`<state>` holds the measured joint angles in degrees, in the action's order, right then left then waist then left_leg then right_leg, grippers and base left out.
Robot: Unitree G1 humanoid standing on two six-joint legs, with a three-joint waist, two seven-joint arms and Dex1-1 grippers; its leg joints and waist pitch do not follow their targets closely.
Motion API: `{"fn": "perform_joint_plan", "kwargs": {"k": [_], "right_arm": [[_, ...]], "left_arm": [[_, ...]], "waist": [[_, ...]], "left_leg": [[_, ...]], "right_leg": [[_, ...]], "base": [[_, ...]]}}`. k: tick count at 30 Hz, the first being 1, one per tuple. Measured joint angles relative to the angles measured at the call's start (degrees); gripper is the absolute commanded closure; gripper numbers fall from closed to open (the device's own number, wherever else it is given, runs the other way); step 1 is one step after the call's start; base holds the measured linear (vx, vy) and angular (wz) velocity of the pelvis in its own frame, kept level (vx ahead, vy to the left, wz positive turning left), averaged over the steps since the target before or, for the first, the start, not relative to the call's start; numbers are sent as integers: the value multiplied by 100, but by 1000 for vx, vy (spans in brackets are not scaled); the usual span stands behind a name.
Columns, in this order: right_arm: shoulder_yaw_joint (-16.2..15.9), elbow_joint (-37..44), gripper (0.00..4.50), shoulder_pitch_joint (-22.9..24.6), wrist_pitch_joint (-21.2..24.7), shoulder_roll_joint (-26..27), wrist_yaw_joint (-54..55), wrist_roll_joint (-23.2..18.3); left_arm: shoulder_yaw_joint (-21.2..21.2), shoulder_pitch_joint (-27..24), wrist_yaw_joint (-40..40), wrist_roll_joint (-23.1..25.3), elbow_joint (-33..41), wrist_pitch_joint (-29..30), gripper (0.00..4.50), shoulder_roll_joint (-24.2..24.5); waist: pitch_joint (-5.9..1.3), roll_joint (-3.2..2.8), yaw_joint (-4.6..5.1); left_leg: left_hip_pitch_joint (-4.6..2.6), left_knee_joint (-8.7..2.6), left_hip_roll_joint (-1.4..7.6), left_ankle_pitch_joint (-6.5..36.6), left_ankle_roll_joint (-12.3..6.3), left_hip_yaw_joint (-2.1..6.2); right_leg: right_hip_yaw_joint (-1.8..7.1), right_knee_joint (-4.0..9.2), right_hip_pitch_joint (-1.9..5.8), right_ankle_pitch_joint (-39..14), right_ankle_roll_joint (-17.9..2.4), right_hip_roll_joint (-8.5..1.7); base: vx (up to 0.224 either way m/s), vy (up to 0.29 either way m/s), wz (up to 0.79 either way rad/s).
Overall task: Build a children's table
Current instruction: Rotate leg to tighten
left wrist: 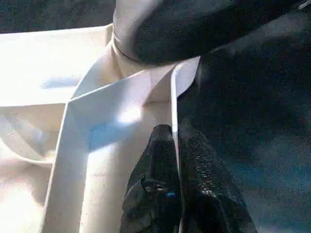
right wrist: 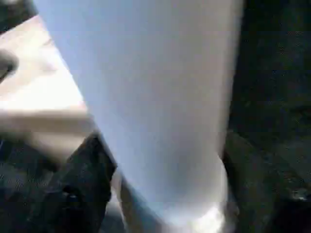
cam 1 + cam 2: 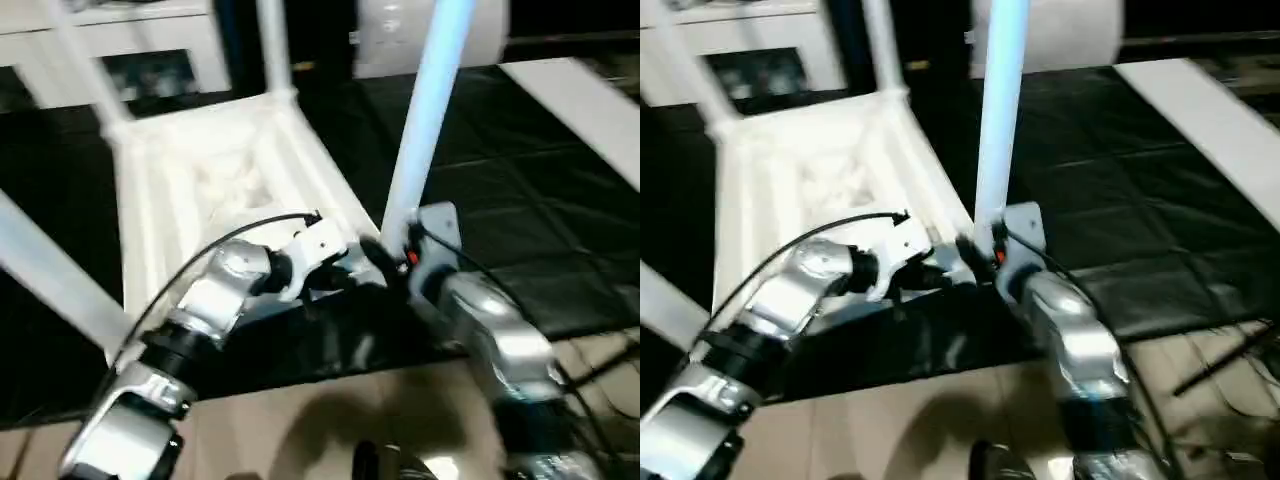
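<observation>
Left wrist view showed the left gripper [image 1: 176,145] pinched shut on the rim of the upturned table top [image 3: 200,180]; the right gripper [image 2: 160,165] loosely straddled the near leg [image 3: 425,110] at its corner socket. Probably seating this leg; next, let go of it.

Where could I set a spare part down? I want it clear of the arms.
Bare black work surface lies right of the upturned tabletop, up to the white board. It is crowded at the near corner, where left gripper, right gripper and leg meet.
</observation>
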<state>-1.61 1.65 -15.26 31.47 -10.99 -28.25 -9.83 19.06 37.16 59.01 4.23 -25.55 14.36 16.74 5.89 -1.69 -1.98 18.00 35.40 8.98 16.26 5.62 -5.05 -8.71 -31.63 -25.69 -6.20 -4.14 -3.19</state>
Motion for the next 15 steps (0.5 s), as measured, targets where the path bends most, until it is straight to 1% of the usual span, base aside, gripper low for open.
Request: {"fn": "perform_joint_plan", "kwargs": {"k": [2,3,4,6,7,8,9,10,11,12,13,14,15], "right_arm": [[1,264,47,165,18,-272,-352,-167],[4,488,41,295,31,-499,-648,-302],[29,628,41,379,33,-634,-810,-384],[130,754,27,461,33,-737,-978,-445],[136,819,8,501,33,-776,-986,-460],[138,936,3,580,32,-795,-978,-476],[131,1085,1,708,49,-792,-970,-515],[129,1190,1,807,61,-791,-970,-550],[128,1330,0,942,98,-792,-945,-565],[114,1565,0,1182,135,-789,-868,-558],[95,1641,0,1289,166,-785,-824,-551],[80,1702,0,1354,168,-777,-745,-524],[27,1915,0,1484,213,-770,-598,-471]], "left_arm": [[2,55,100,2,-130,-223,450,111],[12,117,125,20,-311,-501,450,180],[13,150,126,35,-432,-691,450,246],[-29,189,125,49,-594,-887,450,366],[-47,192,126,45,-631,-921,423,367],[-59,192,139,29,-650,-949,407,355],[-84,186,157,-8,-667,-970,397,353],[-129,169,173,-24,-667,-984,397,353],[-193,132,207,-100,-651,-1042,393,353],[-372,14,211,-281,-461,-1199,384,355],[-475,-32,207,-394,-353,-1276,372,351],[-597,-73,200,-529,-232,-1305,372,335],[-836,-212,143,-781,72,-1203,372,265]], "waist": [[-1,-1,2],[-2,-1,5],[-6,7,12],[-23,35,34],[-26,40,26],[-30,48,13],[-32,51,4],[-32,52,4],[-34,55,1],[-38,62,-9],[-49,71,-17],[-62,75,-21],[-87,75,-27]], "left_leg": [[33,1,16,-6,0,-8],[51,14,14,-4,-2,-8],[54,19,12,-1,-8,-11],[55,20,10,2,-13,-15],[56,19,11,2,-13,-13],[59,17,11,2,-13,-12],[62,15,18,2,-13,-12],[66,13,20,2,-12,-12],[73,12,21,2,-13,-10],[78,9,25,2,-12,-7],[79,9,26,2,-12,-6],[81,10,26,2,-12,-6],[82,10,26,3,-11,-8]], "right_leg": [[-8,58,0,27,12,-3],[-10,69,-1,37,17,-10],[-8,71,-1,40,21,-14],[-11,71,-1,41,20,-17],[-14,71,-1,41,20,-16],[-17,71,-3,41,20,-16],[-25,71,-4,40,20,-16],[-27,71,-7,40,20,-16],[-28,70,-12,41,20,-16],[-33,70,-14,40,19,-16],[-36,69,-15,40,19,-16],[-37,69,-15,40,19,-16],[-37,70,-15,40,19,-20]], "base": [[0,0,0],[0,0,0],[0,0,0],[0,0,0],[0,0,0],[0,0,0],[0,0,0],[0,0,0],[0,0,0],[0,0,0],[0,0,0],[0,0,0],[0,0,0]]}}
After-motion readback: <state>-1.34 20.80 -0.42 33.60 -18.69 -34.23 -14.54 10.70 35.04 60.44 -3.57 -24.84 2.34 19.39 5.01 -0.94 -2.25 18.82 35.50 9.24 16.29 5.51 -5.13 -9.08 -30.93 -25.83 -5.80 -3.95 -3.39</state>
